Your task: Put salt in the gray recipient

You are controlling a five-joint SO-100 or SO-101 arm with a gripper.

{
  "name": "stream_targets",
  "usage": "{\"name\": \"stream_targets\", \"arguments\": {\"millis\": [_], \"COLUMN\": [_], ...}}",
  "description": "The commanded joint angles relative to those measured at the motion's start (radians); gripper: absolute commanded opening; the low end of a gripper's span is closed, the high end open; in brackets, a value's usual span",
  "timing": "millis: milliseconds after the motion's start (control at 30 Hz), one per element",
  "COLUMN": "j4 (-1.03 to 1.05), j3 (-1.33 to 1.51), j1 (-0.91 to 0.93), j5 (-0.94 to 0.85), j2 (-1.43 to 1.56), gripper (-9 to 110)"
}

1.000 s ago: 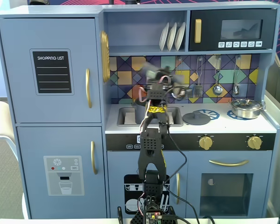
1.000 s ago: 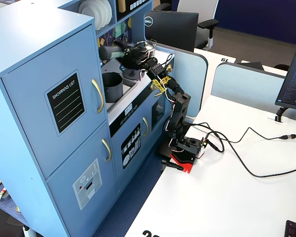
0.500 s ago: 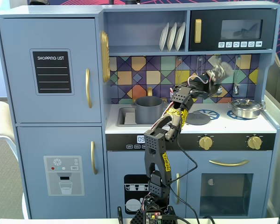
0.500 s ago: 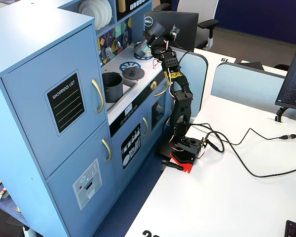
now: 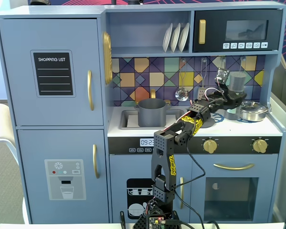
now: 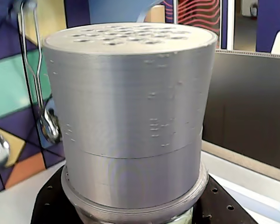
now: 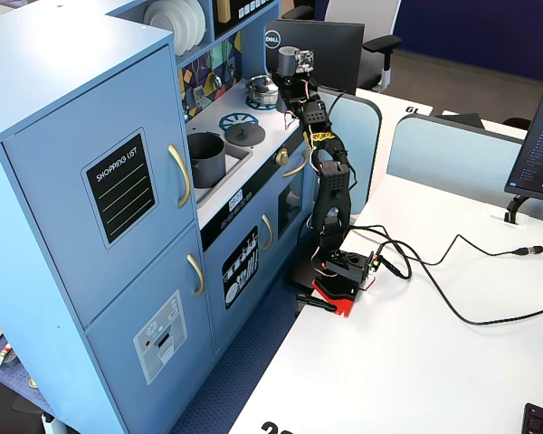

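Matte gray cylindrical toy pot: in the sink, interior partly visible. Black two-finger gripper: clenched around tall gray cylindrical salt shaker, upright, raised above the counter. Shiny steel pan: lidded, at right.

I see the salt upright and raised above the toy kitchen's counter at its right end, its lighter perforated top filling my wrist view. The gray recipient, matte and open-topped, sits in the sink, well apart.
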Motion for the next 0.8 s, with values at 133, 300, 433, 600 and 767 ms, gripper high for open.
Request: {"name": "stream_targets", "arguments": {"millis": [133, 300, 433, 600, 767], "j4": [-0.175, -0.270, -0.275, -0.282, -0.290], "j3": [0.080, 0.193, 0.230, 0.238, 0.256], "j1": [-0.012, -0.025, -0.028, -0.031, -0.035], "j5": [-0.074, -0.084, -0.074, -0.066, -0.058], "j2": [0.023, 0.064, 0.095, 0.104, 0.109], "gripper": [0, 0, 0, 0, 0]}}
